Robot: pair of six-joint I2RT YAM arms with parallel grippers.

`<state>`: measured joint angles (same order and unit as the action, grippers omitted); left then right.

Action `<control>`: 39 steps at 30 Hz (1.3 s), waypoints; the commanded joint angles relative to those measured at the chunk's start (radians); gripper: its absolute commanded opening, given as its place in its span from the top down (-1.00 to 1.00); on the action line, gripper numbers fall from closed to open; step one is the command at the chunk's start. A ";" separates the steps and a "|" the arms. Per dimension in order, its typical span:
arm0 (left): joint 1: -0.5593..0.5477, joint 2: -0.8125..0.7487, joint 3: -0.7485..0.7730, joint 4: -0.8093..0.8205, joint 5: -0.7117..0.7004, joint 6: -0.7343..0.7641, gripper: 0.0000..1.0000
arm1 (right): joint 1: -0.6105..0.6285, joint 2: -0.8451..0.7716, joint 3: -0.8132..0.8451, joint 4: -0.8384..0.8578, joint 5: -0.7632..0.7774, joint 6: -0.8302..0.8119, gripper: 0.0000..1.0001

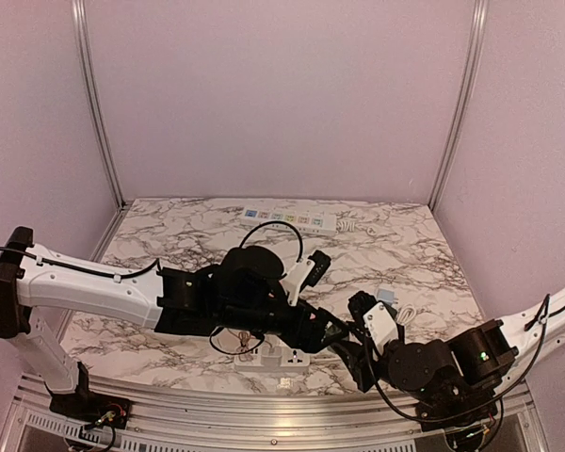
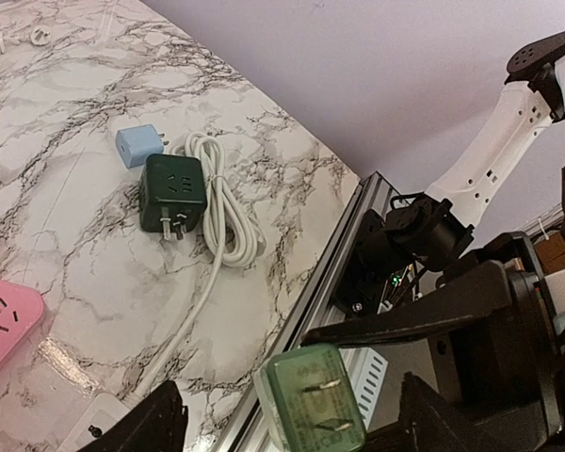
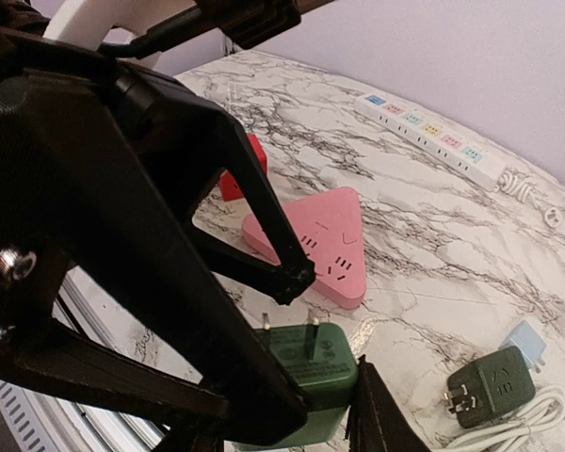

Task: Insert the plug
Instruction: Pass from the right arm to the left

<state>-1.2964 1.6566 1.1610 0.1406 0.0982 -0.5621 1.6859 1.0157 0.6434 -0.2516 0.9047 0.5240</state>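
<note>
Both grippers meet well above the near edge of the white-and-grey marble tabletop (image 1: 169, 245), high over the aluminium frame rail (image 2: 330, 273). The right gripper (image 3: 328, 403) is clamped on the pale green two-prong plug (image 3: 306, 369), with a black finger against each side and the prongs sticking out ahead of the fingertips. The left gripper (image 2: 292, 410) stands wide, its fingers on either side of that plug with a gap showing on both sides.

Room is tight here: the two black gripper bodies crowd each other, with the rail well below them. Just beyond the right gripper's fingertips lies a pink triangular socket block (image 3: 320, 240), and past it a red block (image 3: 257, 160), partly hidden by black gripper parts. Well apart to that gripper's right sit a dark green cube adapter (image 3: 490, 384), a small pale blue adapter (image 3: 527, 339) and a coiled white cable (image 3: 523, 419), with bare marble in between. A short white socket strip (image 1: 273, 356) lies under the left gripper by the edge. Far ahead of both, a long white power strip with coloured sockets (image 1: 290, 219) runs along the back edge.

Print on the plug's face and a mark on the cube are too small to read.
</note>
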 commanded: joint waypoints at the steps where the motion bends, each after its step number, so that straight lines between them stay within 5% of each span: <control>1: 0.002 0.018 0.031 -0.058 0.027 0.017 -0.53 | 0.003 0.001 0.030 -0.002 0.022 0.010 0.45; 12: 0.009 0.022 0.027 -0.081 0.039 0.015 -0.32 | 0.004 0.012 0.038 -0.030 0.030 0.004 0.43; 25: 0.055 0.058 -0.024 0.039 0.239 -0.056 -0.28 | 0.004 0.046 0.033 -0.015 0.029 -0.081 0.43; 39: 0.066 0.086 -0.028 0.047 0.287 -0.063 0.15 | 0.003 0.056 0.048 -0.039 0.015 -0.149 0.43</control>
<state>-1.2358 1.7142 1.1404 0.1787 0.3477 -0.6273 1.6859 1.0634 0.6434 -0.3046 0.9047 0.4095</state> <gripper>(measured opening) 0.447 0.326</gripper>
